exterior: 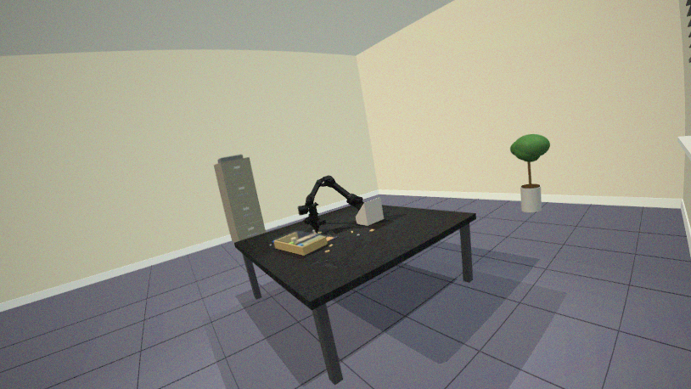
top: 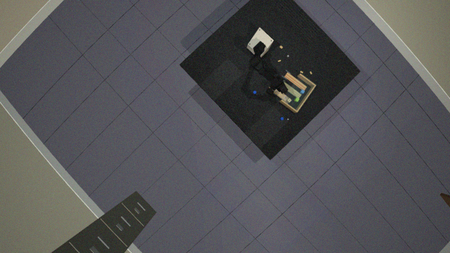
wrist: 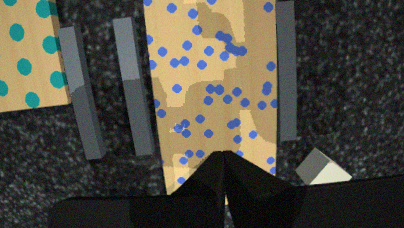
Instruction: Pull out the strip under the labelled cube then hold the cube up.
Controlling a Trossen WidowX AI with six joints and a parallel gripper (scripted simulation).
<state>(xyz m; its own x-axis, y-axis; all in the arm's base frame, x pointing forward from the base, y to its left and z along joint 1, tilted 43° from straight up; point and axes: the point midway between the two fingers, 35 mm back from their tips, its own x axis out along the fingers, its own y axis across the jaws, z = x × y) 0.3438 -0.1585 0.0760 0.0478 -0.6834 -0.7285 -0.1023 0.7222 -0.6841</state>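
My gripper (exterior: 317, 228) (wrist: 222, 159) is shut on the near end of the blue-dotted wooden strip (wrist: 200, 107) (top: 278, 93). In the overhead view the arm hides the fingertips. A small pale cube with a dark mark, seemingly the labelled cube (top: 289, 100), is at the far end of that strip; its contact with the strip is too small to tell. A teal-dotted strip (wrist: 25, 50) (top: 292, 89) lies beside it, and an orange-striped strip (top: 294, 80) lies beyond that. A small whitish block shows in the wrist view.
A wooden-walled tray (top: 306, 98) (exterior: 289, 248) surrounds the strips' far ends. Inside are a blue object (top: 302, 91) and a green object (top: 296, 99). Grey rails (wrist: 287, 75) (wrist: 132, 90) flank the blue-dotted strip. A small whitish block (wrist: 327, 172) lies right of the fingertips. Blue balls (top: 254, 91) (top: 282, 118) lie outside.
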